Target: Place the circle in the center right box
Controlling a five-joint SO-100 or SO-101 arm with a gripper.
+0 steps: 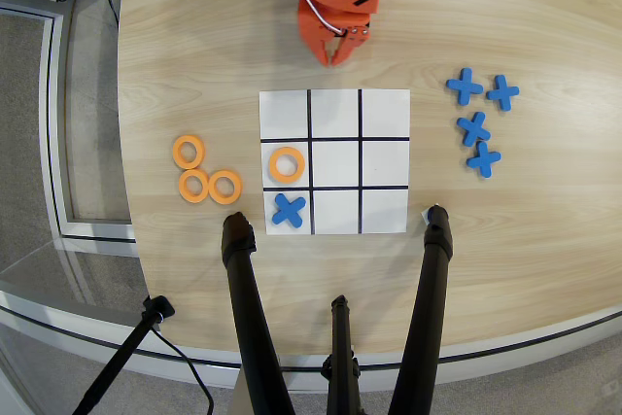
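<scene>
Overhead view, colours and patterns:

- Table (194, 46): pale wood, fine lengthwise grain.
- Grid sheet (385, 114), frame centre: white, ruled with black lines into nine cells.
- The circle (286, 164), in the center left box (272, 148) (white cell, left column, middle row): plain orange.
- Three loose rings (189, 152), left of the sheet: the same orange.
- Blue cross (289, 209), lower left cell: solid mid-blue.
- Four spare crosses (473, 128), right of frame: the same blue.
- Gripper (335, 58), top centre: bright orange body, black slots, white wires.
- Stand legs (248, 318), bottom of frame: matt black.
- Floor (29, 94), left edge: grey.
</scene>
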